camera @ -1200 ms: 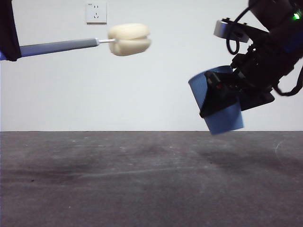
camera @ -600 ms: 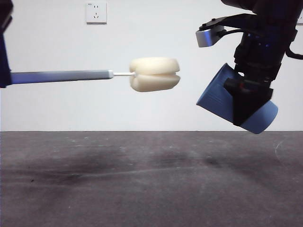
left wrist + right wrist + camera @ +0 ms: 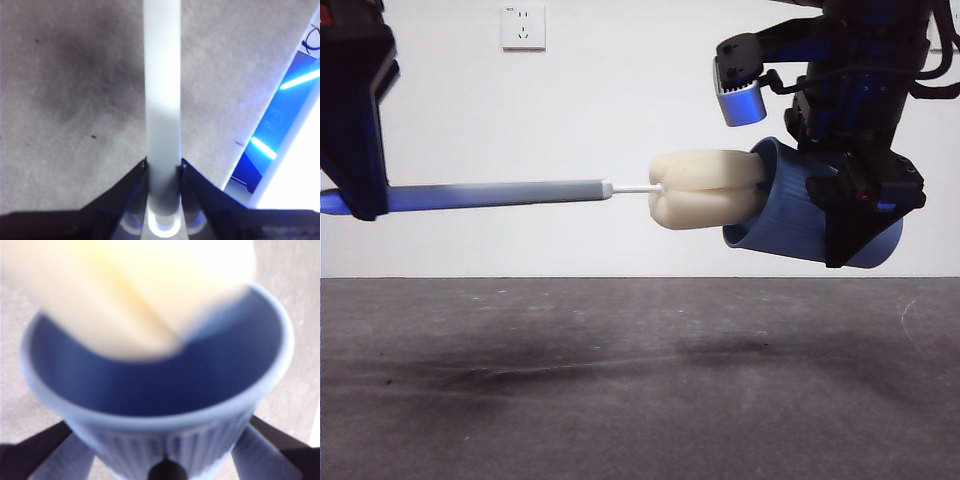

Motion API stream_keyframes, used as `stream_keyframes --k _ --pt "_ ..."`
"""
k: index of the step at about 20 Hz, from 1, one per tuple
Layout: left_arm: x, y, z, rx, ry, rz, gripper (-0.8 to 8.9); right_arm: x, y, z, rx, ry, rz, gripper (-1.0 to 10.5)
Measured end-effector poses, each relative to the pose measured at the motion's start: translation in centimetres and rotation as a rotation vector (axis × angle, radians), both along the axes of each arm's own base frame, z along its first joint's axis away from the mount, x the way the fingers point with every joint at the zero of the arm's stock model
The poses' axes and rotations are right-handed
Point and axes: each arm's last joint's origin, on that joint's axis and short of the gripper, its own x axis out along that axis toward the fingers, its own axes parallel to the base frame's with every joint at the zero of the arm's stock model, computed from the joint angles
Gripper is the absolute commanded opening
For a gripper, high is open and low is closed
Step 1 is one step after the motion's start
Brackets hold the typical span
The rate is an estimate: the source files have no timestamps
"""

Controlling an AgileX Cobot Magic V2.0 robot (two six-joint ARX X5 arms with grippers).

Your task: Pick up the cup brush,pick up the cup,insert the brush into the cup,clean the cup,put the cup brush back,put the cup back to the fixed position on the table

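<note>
The cup brush (image 3: 520,192) hangs level above the table (image 3: 620,380), its grey handle (image 3: 162,100) clamped by my left gripper (image 3: 163,172) at the left side of the front view (image 3: 355,190). Its cream sponge head (image 3: 705,188) sits in the mouth of the blue ribbed cup (image 3: 800,215), partly inside. My right gripper (image 3: 860,215) is shut on the cup, which lies tipped on its side with the mouth facing left. In the right wrist view the sponge (image 3: 135,285) covers the upper part of the cup's opening (image 3: 165,385), blurred.
A white wall socket (image 3: 523,27) is on the back wall. A grey-blue camera housing (image 3: 740,90) on the right arm hangs just above the cup's rim. Both arms' shadows fall on the dark table below.
The brush has moved right and slightly down, its sponge head now entering the cup. The right gripper has turned the cup closer to level, mouth toward the brush.
</note>
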Motion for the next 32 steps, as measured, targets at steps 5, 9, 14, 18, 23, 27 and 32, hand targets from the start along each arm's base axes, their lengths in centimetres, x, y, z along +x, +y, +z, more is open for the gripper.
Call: stream_keyframes --k 5,9,14,18,23,27,32 --pt "0.4 -1.5 -1.0 0.005 0.01 -0.037 -0.09 -1.0 1.3 0.0 -0.042 -0.008 0.095 -0.2" --pt "0.7 -2.9 -1.4 -0.057 0.012 -0.058 -0.09 -2.0 2.3 0.1 -0.083 -0.021 0.169 -0.2" --pt "0.7 -3.9 -1.8 -0.101 0.032 -0.035 -0.09 -3.1 3.4 0.0 -0.116 -0.028 0.238 -0.2" --pt "0.6 -3.7 -1.9 -0.092 0.058 -0.006 -0.09 -3.5 3.7 0.1 -0.144 -0.053 0.235 -0.2" --pt "-0.4 -2.3 -1.8 0.032 0.091 0.04 -0.09 -3.7 3.5 0.0 -0.17 -0.042 0.231 -0.2" --pt "-1.9 -0.5 -0.5 0.07 0.104 0.06 -0.09 -3.7 3.5 0.0 -0.163 -0.043 0.222 -0.2" --pt "-2.4 0.0 -0.1 0.071 0.107 0.065 -0.09 -3.7 3.5 0.0 -0.153 -0.047 0.214 -0.2"
